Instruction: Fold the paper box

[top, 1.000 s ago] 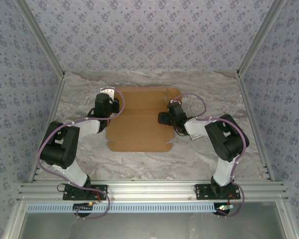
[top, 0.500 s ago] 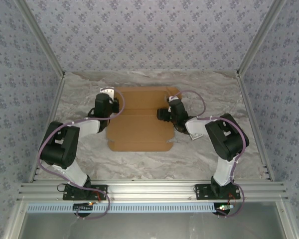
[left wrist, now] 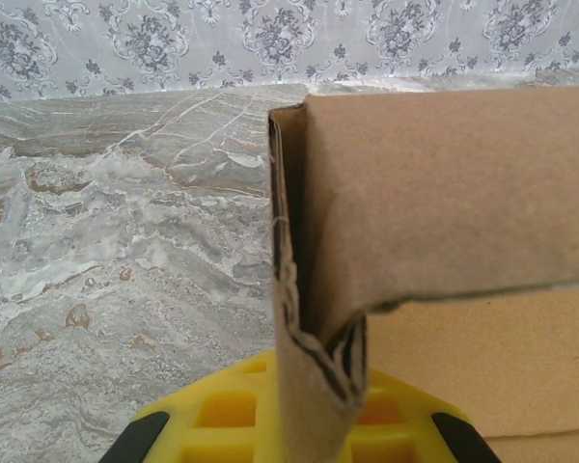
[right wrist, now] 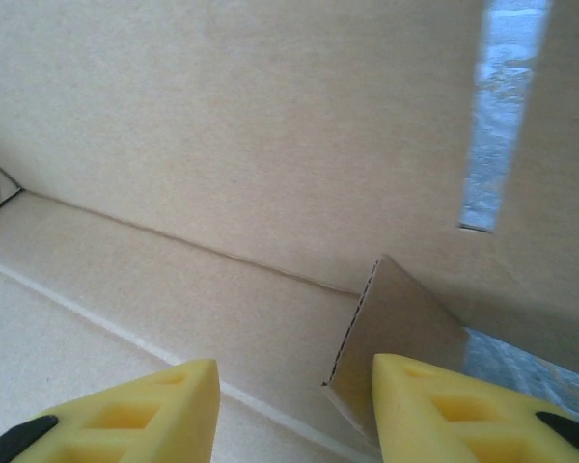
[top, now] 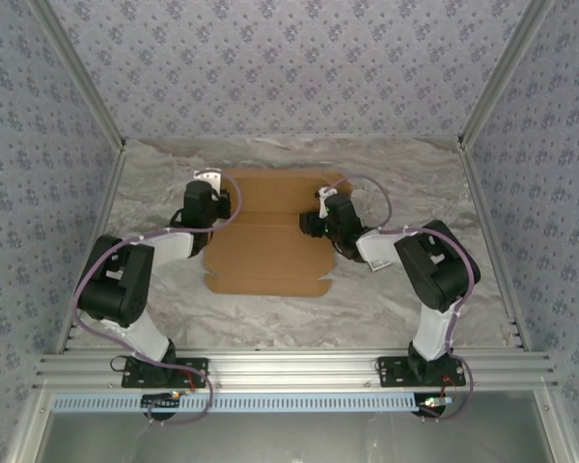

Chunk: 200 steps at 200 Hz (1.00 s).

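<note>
Paper box (top: 270,231) lies mostly flat mid-table (top: 386,289), left gripper (left wrist: 314,415) clamped on its raised side flap (left wrist: 291,289) to anchor it, right gripper (right wrist: 294,405) jaws apart by a small tab (right wrist: 396,328), probably the next fold.

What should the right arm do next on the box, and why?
Probably close the right tool on the small raised cardboard tab: its yellow fingers stand apart with the tab between them. The left tool is shut on a flap of the plain brown cardboard paper box, so the sheet looks anchored.
</note>
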Available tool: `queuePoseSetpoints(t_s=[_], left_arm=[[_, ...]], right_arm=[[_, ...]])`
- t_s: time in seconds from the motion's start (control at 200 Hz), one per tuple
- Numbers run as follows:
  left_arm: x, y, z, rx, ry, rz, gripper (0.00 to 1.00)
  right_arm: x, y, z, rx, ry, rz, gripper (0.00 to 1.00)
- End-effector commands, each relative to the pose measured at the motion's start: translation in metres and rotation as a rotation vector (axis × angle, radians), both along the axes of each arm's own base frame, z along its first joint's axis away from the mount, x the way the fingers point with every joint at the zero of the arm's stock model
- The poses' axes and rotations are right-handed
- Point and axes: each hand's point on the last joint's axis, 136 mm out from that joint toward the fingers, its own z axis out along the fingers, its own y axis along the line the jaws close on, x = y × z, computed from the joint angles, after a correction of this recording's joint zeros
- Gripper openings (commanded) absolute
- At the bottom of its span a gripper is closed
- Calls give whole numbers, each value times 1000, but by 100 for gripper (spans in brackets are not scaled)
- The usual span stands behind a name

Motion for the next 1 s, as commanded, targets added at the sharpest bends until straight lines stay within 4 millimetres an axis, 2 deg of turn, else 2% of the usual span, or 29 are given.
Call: queuePoseSetpoints(t_s=[0.0, 0.185, 0.315, 0.645, 0.835, 0.994], left_arm=[[6, -8, 30, -39, -67, -16, 0], [6, -7, 32, -44, -73, -8, 0], [7, -4, 32, -41, -73, 2, 0], [8, 3, 32, -43, -74, 20, 0], [7, 4, 33, -43, -74, 19, 0], [8, 3, 34, -50, -76, 15, 0]], right_arm=[[-4, 19, -8, 5, -2, 62, 44], [-4, 8, -4, -16, -8, 51, 41], [-8, -2, 10, -48, -36, 42, 42], [-36, -29, 47, -145, -91, 66, 57], [-55, -62, 79, -250, -147, 57, 62], [-52, -107, 111, -228, -200, -37, 62]])
